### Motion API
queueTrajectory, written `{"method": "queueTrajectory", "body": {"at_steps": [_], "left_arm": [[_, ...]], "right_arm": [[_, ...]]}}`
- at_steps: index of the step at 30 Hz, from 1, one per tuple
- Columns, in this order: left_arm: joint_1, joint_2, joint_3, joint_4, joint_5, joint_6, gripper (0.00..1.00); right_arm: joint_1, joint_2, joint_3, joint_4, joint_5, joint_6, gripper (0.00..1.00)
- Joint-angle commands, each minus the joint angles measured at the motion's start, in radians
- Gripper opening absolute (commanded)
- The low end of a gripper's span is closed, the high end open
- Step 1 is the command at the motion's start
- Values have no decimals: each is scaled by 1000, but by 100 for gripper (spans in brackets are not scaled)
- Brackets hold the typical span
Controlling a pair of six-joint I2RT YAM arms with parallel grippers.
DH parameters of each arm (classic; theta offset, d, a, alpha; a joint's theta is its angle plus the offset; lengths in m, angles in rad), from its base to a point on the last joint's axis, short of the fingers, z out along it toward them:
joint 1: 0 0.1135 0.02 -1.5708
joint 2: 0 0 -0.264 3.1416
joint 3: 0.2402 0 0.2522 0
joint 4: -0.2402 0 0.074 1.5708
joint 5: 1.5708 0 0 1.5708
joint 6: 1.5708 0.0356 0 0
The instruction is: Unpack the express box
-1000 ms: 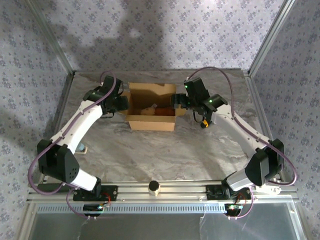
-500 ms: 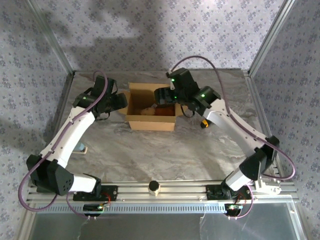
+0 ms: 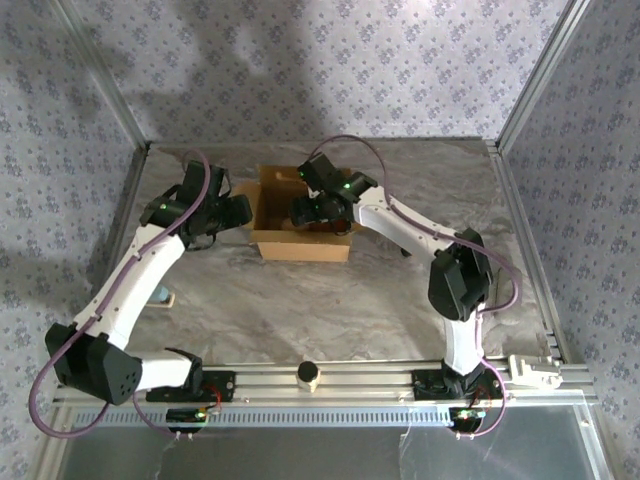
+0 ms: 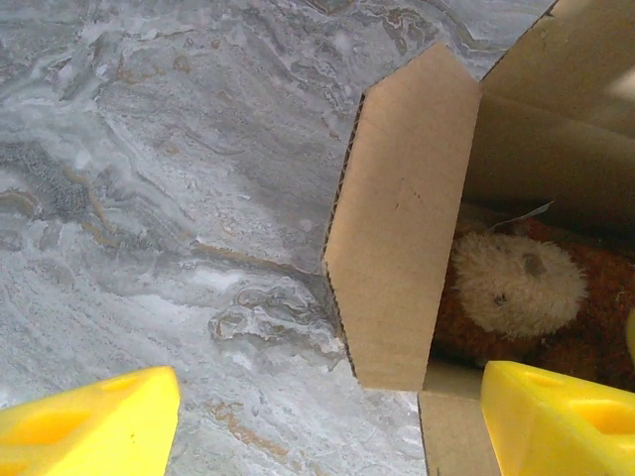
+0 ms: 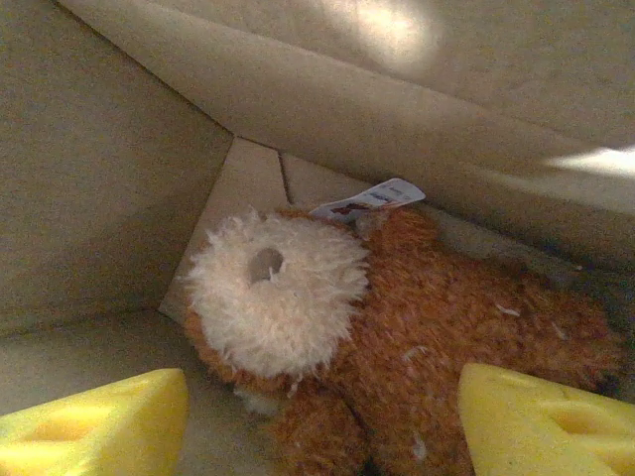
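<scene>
Plain tan-brown rectangular cardboard express box point(image 3: 300, 246) at far middle of grey marbled table point(image 3: 300, 300), flaps open. Left gripper point(image 4: 327, 377) spread astride 1 side flap point(image 4: 397, 218); right gripper point(image 5: 319, 385) inside, gaping over brown plush toy point(image 5: 417, 317) (cream muzzle).

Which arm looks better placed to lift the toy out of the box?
Right. The right gripper is inside the box, open, the toy between its fingers. The left gripper hangs outside by a side flap, over the table.

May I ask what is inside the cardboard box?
A brown plush toy with a cream muzzle and white tag lies on the box floor; anything beneath it is covered.
</scene>
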Motion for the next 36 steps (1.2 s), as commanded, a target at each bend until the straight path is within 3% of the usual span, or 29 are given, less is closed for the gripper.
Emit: {"method": "queueTrajectory", "body": {"at_steps": [1,4,6,9,15,20,21,25,26,36], "left_arm": [[9,-32,-12,-20,7,13,80],[13,-35,-30,-13,9,11,80],[17,-37,-34,-15,11,10,80],[23,-40,-39,-13,11,15,80],[32,-52,-54,-7,15,9,80],[42,-54,-61,-4,10,8,80],[43,-54,-63,-5,12,6,80],[44,-51,-64,-2,16,6,80],[45,-49,-65,0,16,6,80],[46,-30,-65,28,24,-10,80]], "right_arm": [[6,53,49,-24,-22,40,70],[9,89,50,-15,-41,61,71],[14,108,50,-14,-30,72,80],[18,139,54,-18,-11,81,87],[18,195,39,4,-19,107,86],[24,220,19,27,-14,110,71],[23,221,15,29,-15,114,63],[19,210,6,36,-10,120,8],[18,204,6,41,-12,117,0],[18,97,66,45,-13,90,0]]}}
